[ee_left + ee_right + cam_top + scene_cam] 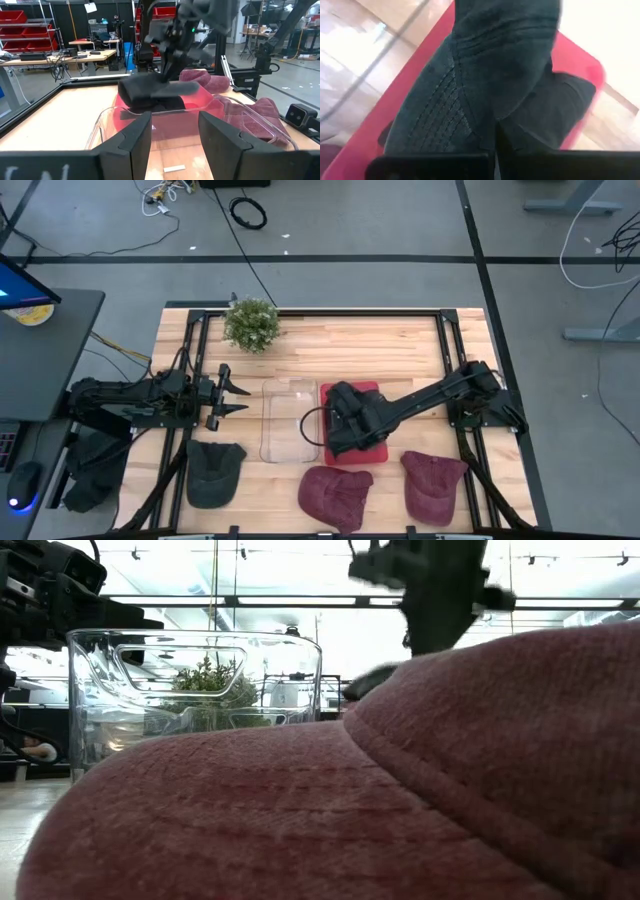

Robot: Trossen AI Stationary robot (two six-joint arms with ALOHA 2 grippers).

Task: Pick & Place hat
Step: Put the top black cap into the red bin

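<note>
The right claw (pixel 345 420) is over the red tray (pixel 376 390) in the middle of the wooden counter (pixel 350 345). Its fingers are clenched tight on a dark hat (pixel 490 75), and in the right wrist view the dark fabric with its stitching fills the picture, with the red tray under it. In the left wrist view the same hat (pixel 152 92) hangs from this claw above the tray, and I cannot tell if the fabric touches the tray floor.

The left claw (pixel 232 396) waits at the left side of the counter, its fingers (pixel 135 137) spread apart and holding nothing. It points toward the clear plastic box (pixel 287 420), which stands just beside the red tray, on its left in the high view.

Three more hats lie along the near edge of the counter. A dark green hat (pixel 214 470) is at the left, in front of the left claw. A maroon hat (pixel 336 493) lies in front of the red tray, and in the low view it fills about the lower half of the picture. A second maroon hat (pixel 434 480) is to the right of it, near but apart.

A small green plant (pixel 251 323) stands at the far left corner of the counter, well apart from both claws
</note>
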